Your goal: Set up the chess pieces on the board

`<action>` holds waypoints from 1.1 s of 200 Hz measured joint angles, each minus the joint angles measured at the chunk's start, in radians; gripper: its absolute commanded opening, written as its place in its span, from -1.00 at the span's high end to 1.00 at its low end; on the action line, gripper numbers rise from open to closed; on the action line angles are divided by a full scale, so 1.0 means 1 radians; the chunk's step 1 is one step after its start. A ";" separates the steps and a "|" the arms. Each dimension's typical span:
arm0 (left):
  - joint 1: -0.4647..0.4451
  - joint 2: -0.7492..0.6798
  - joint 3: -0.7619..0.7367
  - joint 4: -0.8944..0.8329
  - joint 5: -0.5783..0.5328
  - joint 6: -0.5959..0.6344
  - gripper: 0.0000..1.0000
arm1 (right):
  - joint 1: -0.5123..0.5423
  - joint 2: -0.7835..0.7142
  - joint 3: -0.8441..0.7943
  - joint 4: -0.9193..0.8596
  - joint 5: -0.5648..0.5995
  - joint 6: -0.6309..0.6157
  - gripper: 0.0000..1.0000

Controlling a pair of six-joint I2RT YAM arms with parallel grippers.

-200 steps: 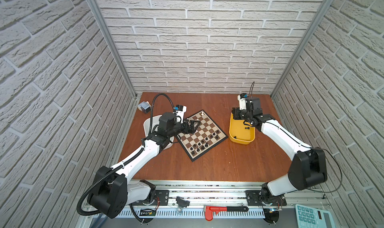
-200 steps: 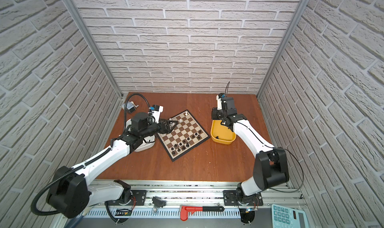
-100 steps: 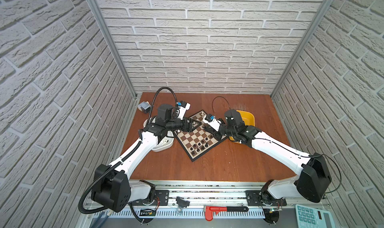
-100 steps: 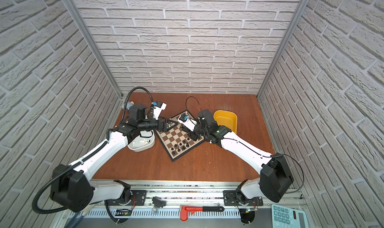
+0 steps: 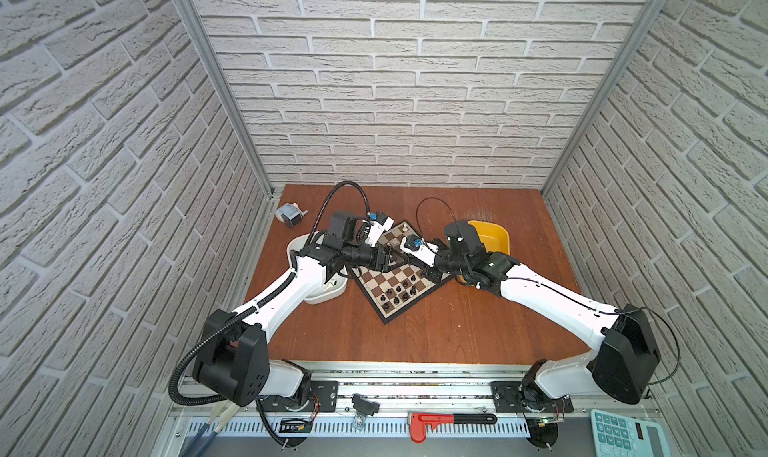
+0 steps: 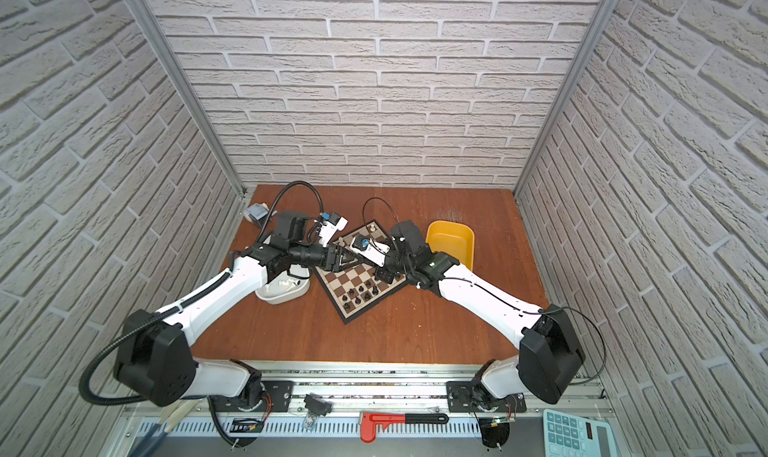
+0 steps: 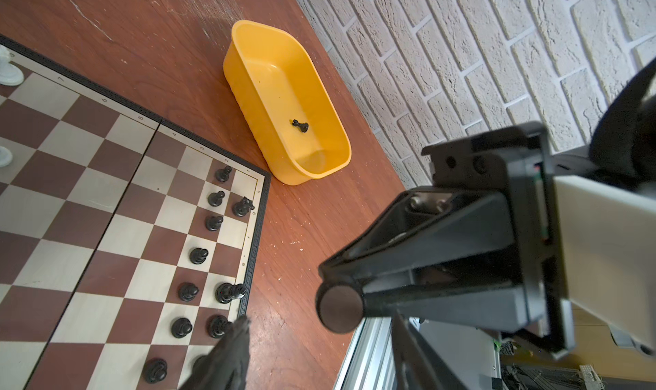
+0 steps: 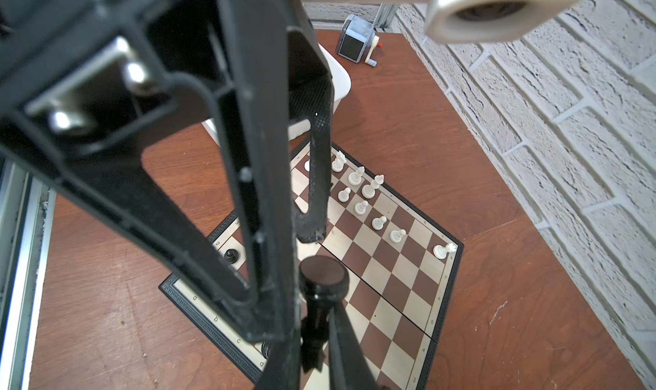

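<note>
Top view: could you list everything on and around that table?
board: one, brown and cream, mid-table
black chess pieces: at least ten, board's near side; one in yellow tub
white chess pieces: at least eight, board's far side; some in white tub
pencil sharpener: one, grey, far left corner
calculator: one, teal, front right
tool: one, red and black, front rail
left end effector: one, black, open, over board
right end effector: one, black, shut on black chess piece

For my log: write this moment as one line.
right fingers: shut on black piece | left fingers: open | board: partly set
</note>
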 measured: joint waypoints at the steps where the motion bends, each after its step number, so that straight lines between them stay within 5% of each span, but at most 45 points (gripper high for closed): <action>1: 0.000 0.001 0.000 0.000 0.000 0.000 -0.20 | 0.000 0.000 0.000 0.000 0.000 0.000 0.88; 150: -0.006 0.021 0.010 0.072 0.040 -0.079 0.06 | 0.004 0.011 0.002 -0.006 -0.004 0.008 0.88; 220: -0.006 0.027 0.010 0.073 0.044 -0.090 0.35 | 0.004 0.011 0.007 -0.006 -0.004 0.024 0.88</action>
